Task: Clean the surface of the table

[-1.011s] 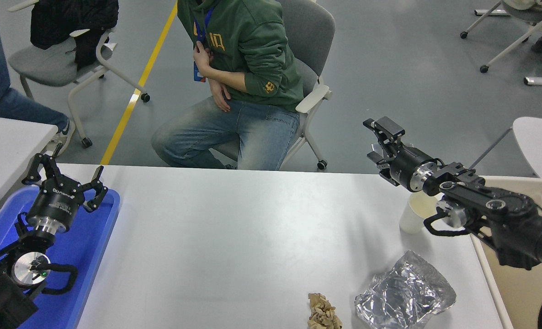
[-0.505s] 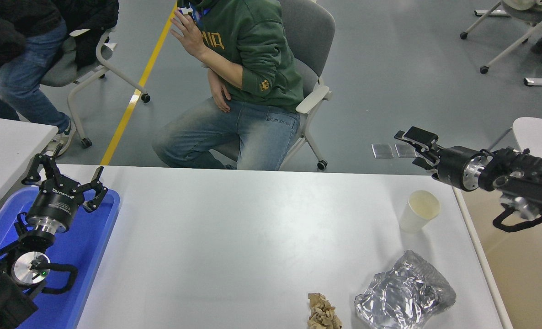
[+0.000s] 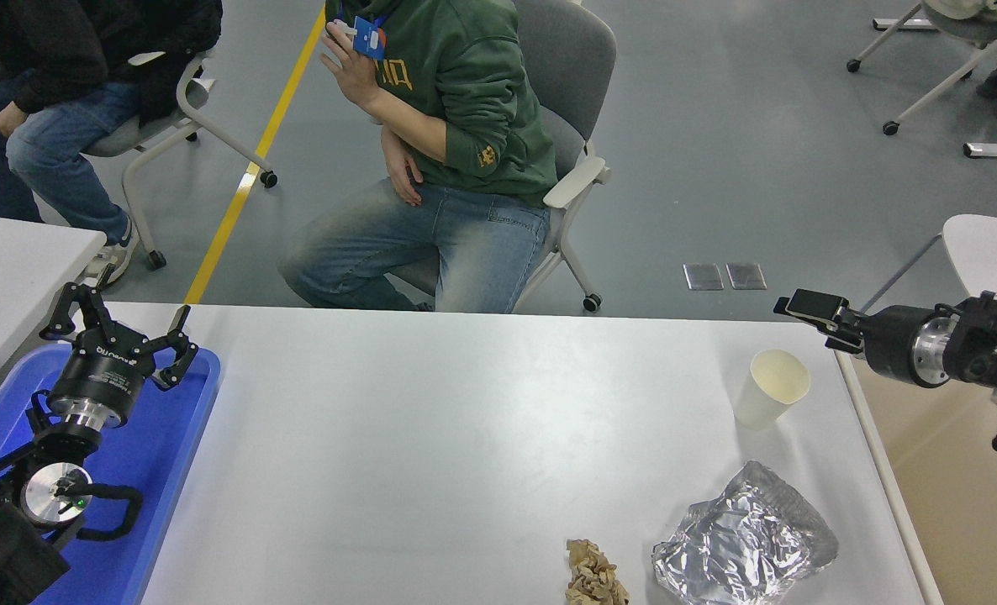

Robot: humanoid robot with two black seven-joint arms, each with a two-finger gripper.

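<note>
White-grey worktop [image 3: 431, 420] fills the centre, carrying a paper cup [image 3: 771, 388], crumpled foil [image 3: 744, 548] and a brown paper wad [image 3: 594, 575]. Left pincer [image 3: 120, 323] is spread wide over the blue tray [image 3: 158, 470]. Right pincer [image 3: 814, 309], beyond the worktop's right edge: state indeterminate.

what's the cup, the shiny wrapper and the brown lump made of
Cup: looks like paper, matte cream, with a thin rolled rim. Shiny wrapper: probably foil or metallised plastic, silver, mirror-like, sharply creased. Brown lump: likely crumpled paper or napkin, dull tan, soft folds.
</note>
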